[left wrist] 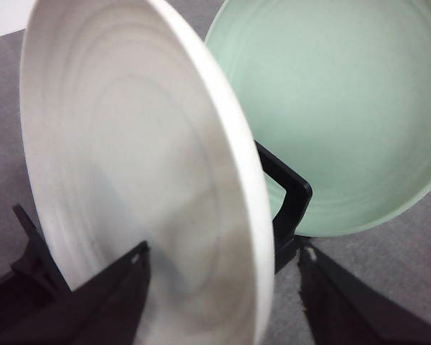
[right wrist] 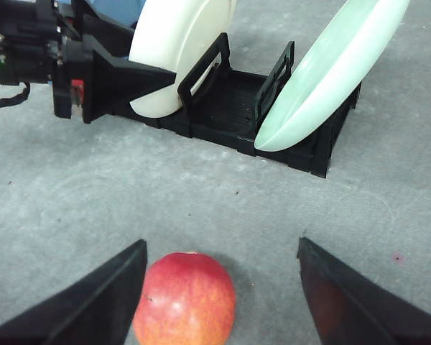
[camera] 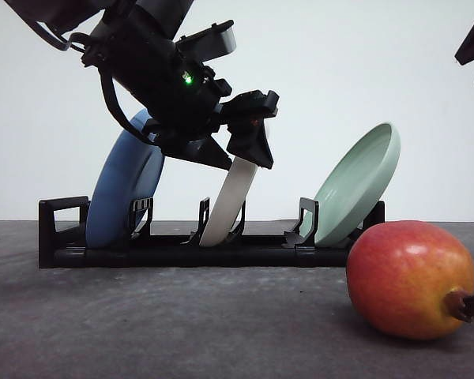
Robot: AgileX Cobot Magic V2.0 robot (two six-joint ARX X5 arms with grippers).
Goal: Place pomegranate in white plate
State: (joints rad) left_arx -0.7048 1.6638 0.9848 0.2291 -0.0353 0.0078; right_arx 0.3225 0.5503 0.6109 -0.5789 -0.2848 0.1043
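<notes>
Black left gripper (camera: 249, 154) is straddling the racked off-white round plate's (camera: 231, 201) rim, jaws open; open right gripper (right wrist: 223, 287) is hovering above the red-orange pomegranate (right wrist: 185, 300).

The black left arm reaches down from the upper left of the front view, its wrist bent toward the middle of the frame, a small green light glowing on the wrist housing. The left gripper (camera: 249, 154) points downward with its black wedge-shaped fingers (left wrist: 115, 291) spread, one finger on each side of a thin edge held between them; whether the pads touch it cannot be told. The right gripper (right wrist: 219, 298) hangs high with its dark triangular fingers (right wrist: 93, 305) set wide apart in the lower part of the right wrist view.
</notes>
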